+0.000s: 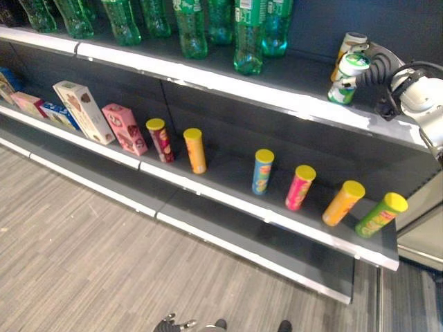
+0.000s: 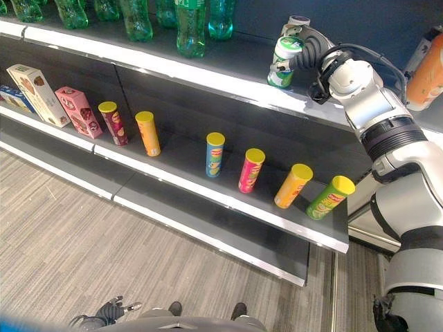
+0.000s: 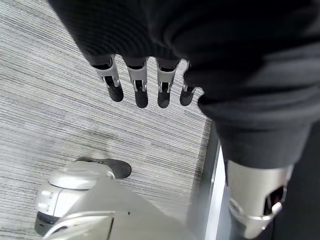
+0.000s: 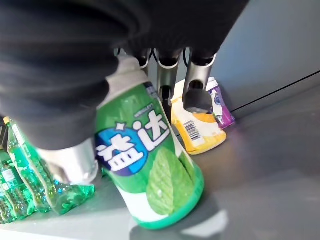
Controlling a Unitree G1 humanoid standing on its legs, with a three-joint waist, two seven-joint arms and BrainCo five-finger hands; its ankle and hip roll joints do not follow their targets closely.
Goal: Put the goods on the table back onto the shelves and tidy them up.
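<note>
Fingers (image 4: 196, 95) of the right hand (image 2: 309, 52) wrap a green gum tub (image 4: 150, 170) over the top shelf (image 2: 228, 79); set it flat beside the yellow tub (image 4: 197, 131). Left hand (image 3: 142, 82) hangs slack, empty.

I see grey striped floor (image 3: 60, 100) spreading out just past the left fingers (image 3: 115, 90). Low down and well away from the right fingers (image 4: 197, 97) stands a pale panel (image 1: 421, 238), possibly a neighbouring unit's side.
</note>
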